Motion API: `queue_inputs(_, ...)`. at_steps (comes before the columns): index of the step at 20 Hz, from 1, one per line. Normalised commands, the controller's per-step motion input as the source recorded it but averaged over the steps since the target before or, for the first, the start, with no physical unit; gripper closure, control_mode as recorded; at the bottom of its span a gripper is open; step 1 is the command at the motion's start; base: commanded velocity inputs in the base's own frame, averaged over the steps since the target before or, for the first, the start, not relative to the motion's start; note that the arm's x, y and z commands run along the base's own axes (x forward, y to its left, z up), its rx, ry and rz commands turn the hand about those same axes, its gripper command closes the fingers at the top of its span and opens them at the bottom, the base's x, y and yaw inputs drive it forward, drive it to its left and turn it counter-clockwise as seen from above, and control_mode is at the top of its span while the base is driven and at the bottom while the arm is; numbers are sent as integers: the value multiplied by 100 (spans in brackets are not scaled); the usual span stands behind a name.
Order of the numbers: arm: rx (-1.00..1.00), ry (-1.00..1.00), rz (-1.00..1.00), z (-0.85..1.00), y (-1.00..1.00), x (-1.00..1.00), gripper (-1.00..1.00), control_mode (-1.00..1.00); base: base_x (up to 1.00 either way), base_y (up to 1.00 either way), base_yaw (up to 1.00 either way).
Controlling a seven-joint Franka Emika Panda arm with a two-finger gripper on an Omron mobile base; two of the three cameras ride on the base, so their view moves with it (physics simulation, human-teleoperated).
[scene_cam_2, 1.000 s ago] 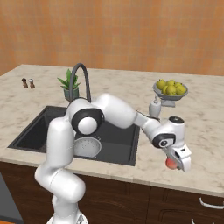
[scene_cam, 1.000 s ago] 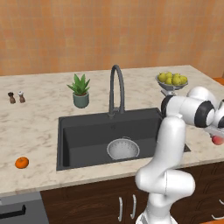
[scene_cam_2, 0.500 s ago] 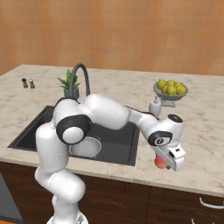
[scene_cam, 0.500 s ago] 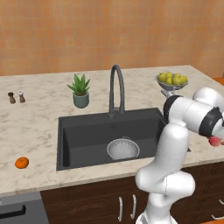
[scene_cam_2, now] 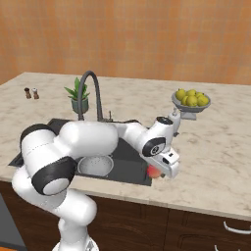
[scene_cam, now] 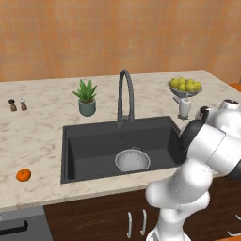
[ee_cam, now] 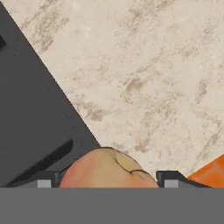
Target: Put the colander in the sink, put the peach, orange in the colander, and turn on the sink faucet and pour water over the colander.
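looking along the hand first, we find the peach sitting squarely between the two dark tips of the claw, one tip on either side of it. the tips stand wide apart, about as wide as the fruit, and we read that as the claw set around the peach; whether the pads press on its skin we cannot tell. in the right base view the fruit shows as a pinkish-red spot under the hand, over the marble desk near the front right corner of the sink.

we judge the peach light, round and a little soft, with a skin that could bruise or slide out under a hard squeeze. the best hold is across its widest middle, tips level and opposite, with gentle pressure. a hold low or high on the curve would likely squirt it loose.

a little farther in, the colander rests upright on the sink floor, with nothing in it that we can see. the short carry ahead is from the sink's edge to a spot above that bowl, with a low release so the fruit does not bounce.

the orange lies well apart on the desk left of the sink. beyond the basin stands the sink faucet, its spout arching over the sink.
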Motion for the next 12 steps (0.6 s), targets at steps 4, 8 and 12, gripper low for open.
queue_inputs(4, 0, 0, 28, 36, 95, 36, 100, -100, 0, 0, 0)
queue_inputs(8, 5, 0, 31, 33, 71, 42, 100, -100, 0, 0, 0)
queue_inputs(12, 10, 0, 30, 2, 73, 36, 100, -100, 0, 0, 0)
